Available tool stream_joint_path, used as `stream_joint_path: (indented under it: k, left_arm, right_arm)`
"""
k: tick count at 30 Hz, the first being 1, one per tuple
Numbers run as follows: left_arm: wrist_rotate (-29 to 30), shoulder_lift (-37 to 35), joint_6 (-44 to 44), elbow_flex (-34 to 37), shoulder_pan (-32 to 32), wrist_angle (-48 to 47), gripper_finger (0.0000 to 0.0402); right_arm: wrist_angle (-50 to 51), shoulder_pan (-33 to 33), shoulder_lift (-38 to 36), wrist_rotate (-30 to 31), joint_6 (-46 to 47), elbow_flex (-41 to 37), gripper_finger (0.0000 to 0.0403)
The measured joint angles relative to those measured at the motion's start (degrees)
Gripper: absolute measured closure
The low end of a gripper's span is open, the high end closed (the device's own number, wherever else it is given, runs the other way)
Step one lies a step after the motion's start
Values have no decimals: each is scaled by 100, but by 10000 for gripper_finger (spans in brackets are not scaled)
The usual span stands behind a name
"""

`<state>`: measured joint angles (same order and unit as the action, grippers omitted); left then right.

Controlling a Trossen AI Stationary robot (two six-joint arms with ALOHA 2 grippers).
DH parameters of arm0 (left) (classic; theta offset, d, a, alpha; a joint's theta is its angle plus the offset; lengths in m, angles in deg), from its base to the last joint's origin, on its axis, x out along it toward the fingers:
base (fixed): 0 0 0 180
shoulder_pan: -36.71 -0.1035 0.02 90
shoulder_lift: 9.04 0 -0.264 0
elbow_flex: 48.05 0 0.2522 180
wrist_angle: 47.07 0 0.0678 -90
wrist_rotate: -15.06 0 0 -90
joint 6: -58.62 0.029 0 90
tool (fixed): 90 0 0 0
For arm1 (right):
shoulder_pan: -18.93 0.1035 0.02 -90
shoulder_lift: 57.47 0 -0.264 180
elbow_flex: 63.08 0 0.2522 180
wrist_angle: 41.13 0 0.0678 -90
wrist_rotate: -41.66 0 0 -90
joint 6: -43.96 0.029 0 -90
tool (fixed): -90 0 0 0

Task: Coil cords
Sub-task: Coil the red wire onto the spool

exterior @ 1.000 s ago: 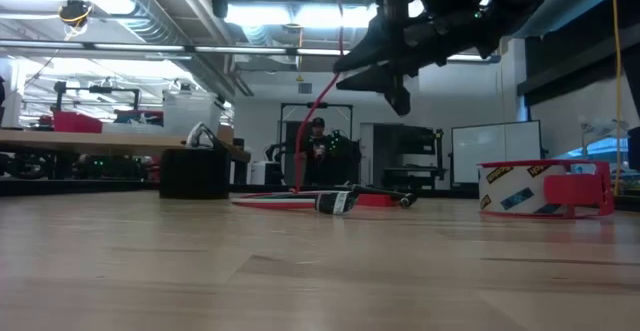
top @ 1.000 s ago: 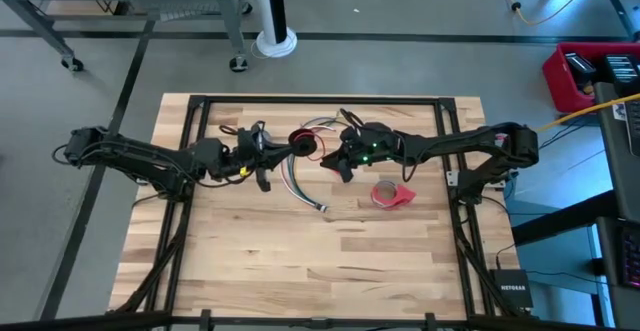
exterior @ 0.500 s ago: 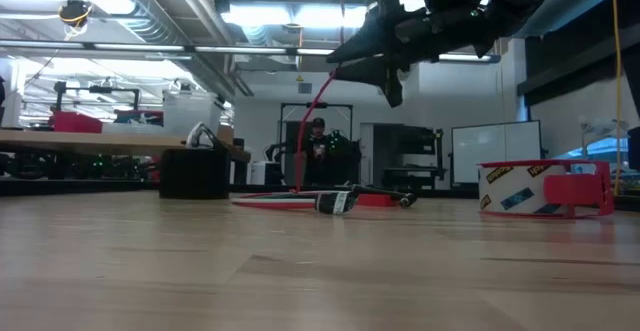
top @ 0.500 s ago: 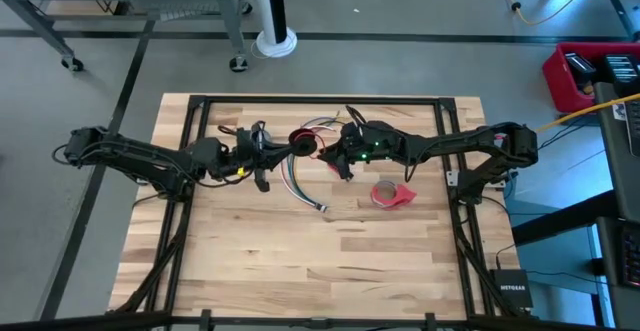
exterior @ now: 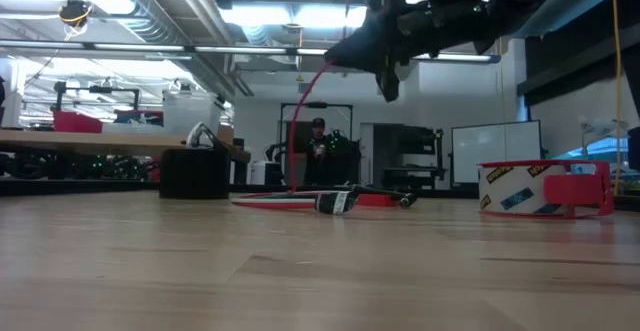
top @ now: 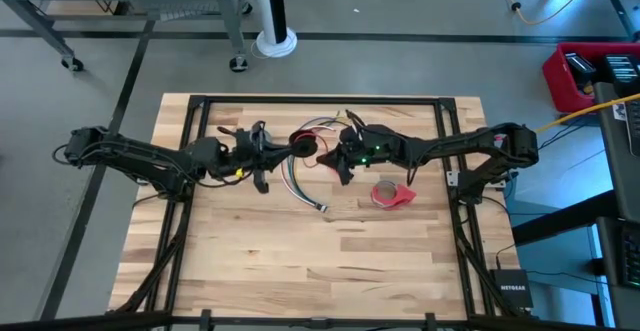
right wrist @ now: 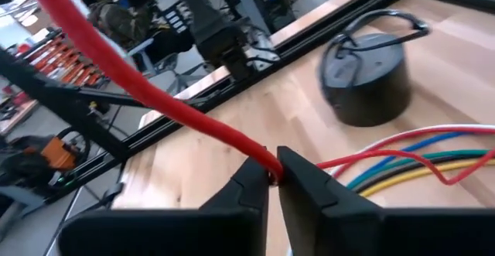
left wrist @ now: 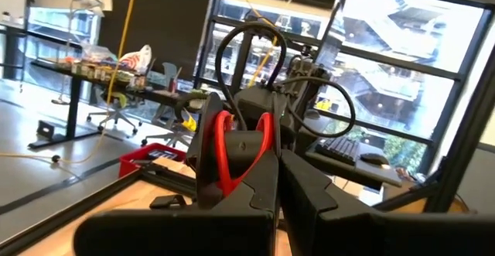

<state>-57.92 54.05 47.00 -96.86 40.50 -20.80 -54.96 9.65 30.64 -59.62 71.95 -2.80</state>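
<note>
Both arms reach in from the side edges of the tabletop (top: pixel 250 271) and meet above its far half, held up off the wood. The left end effector (top: pixel 290 149) comes in nearly level from the left edge; its fingers are clamped tight on the small black-and-red coil (left wrist: pixel 232 151), which stands upright between them. The right end effector (right wrist: pixel 272 177) comes from the right edge, its wrist turned toward the left arm, and its two fingertips (right wrist: pixel 302 180) are pinched together on a red cord (right wrist: pixel 147 93) that runs from the coil. In the low view this cord (exterior: pixel 310 111) arcs down from the raised end effectors to the tabletop.

Below and between the end effectors lies the long bundle of wires (top: pixel 300 186), red, green, white and grey strands fanning toward the middle of the tabletop, with the plug end (top: pixel 322 209) nearest the centre. A red tape roll (top: pixel 390 194) sits on the wood near the right arm, apart from the wires. A black round object (right wrist: pixel 365 82) with a looped black cord on it stands to the left of the wires, beneath the left arm. A person (exterior: pixel 318 146) shows in the room behind.
</note>
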Motion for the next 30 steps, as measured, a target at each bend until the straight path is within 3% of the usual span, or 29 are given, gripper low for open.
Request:
stream_joint_path:
  k: [8,12,19,24,30]
  left_arm:
    - [-111,0,7,0,-1,10,401]
    - [-483,4,9,0,-2,196,401]
    - [-1172,4,-90,0,-2,718,401]
    - [-1204,68,-341,0,-2,729,401]
    - [-1201,450,-446,0,-2,1007,401]
  right_arm:
    - [-616,149,163,-61,-247,1,391]
    - [-1078,140,407,-76,-296,0,379]
    - [-1680,138,656,16,-919,2,391]
    - [-2135,138,704,16,-1322,15,388]
    - [-1997,140,704,-341,-1640,319,392]
